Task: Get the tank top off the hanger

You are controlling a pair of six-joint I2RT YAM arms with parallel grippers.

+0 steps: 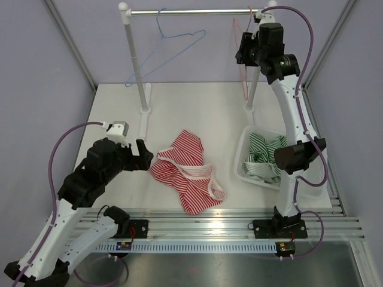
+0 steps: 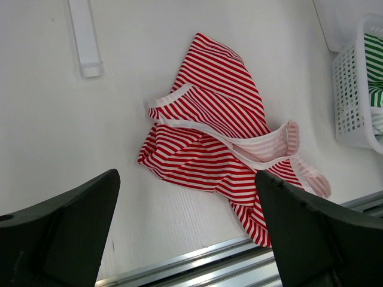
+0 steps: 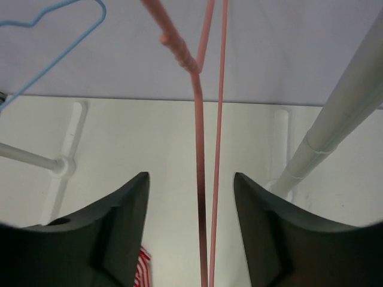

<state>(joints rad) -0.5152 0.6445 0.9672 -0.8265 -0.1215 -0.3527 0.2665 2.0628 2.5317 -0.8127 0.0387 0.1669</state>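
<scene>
The red-and-white striped tank top (image 1: 185, 170) (image 2: 209, 119) lies crumpled on the white table, off any hanger. The bare pink hanger (image 1: 242, 72) (image 3: 199, 149) hangs from the rail at the right end. My right gripper (image 1: 244, 51) (image 3: 191, 179) is raised at the hanger. Its jaws stand apart on either side of the two pink wires, with a gap on both sides. My left gripper (image 1: 142, 156) (image 2: 187, 179) is wide open well above the table, at the left edge of the tank top, holding nothing.
A bare blue hanger (image 1: 165, 37) hangs on the rail (image 1: 191, 11) to the left. The rack's white posts (image 1: 136, 60) stand at the back. A white basket (image 1: 244, 149) (image 2: 350, 89) with green striped clothes sits at the right.
</scene>
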